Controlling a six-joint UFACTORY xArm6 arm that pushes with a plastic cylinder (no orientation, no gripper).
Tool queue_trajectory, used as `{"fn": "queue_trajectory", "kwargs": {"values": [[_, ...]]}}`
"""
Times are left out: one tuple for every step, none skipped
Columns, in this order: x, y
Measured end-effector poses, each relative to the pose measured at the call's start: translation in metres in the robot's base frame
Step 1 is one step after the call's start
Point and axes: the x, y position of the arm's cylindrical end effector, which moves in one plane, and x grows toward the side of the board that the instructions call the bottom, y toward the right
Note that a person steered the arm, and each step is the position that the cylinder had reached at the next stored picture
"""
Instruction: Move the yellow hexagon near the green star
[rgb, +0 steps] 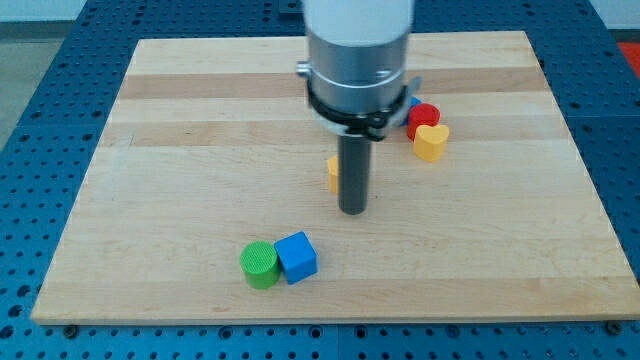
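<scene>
Here is the wooden tabletop (200, 120), and the arm's pale grey body drops in from the view's top with its dark rod pointing straight down. My tip (352, 211) sits close to the middle of the board. There is no tool on this arm, only the rod, so nothing spreads or pinches.

The yellow hexagon (332, 173) is just left of the rod and a little above my tip; only a sliver peeks out from behind the rod, so its shape is hard to read. Whether rod and block touch, I cannot tell.

Off toward the view's upper right sits a tight cluster: a red block (423, 116), a yellow heart (432, 142) just below it and against it, and a scrap of a blue block (413, 101) mostly hidden behind the arm.

Down near the view's bottom, left of centre, a green cylinder (260, 264) and a blue cube (296, 257) stand side by side, touching, well apart from my tip.

No green star shows in this view.
</scene>
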Motion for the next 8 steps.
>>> {"fn": "queue_trajectory", "kwargs": {"values": [[-0.011, 0.0], [-0.017, -0.016], [-0.022, -0.02], [-0.018, -0.02], [-0.005, -0.034], [-0.01, -0.051], [-0.022, -0.05], [-0.039, -0.045]]}}
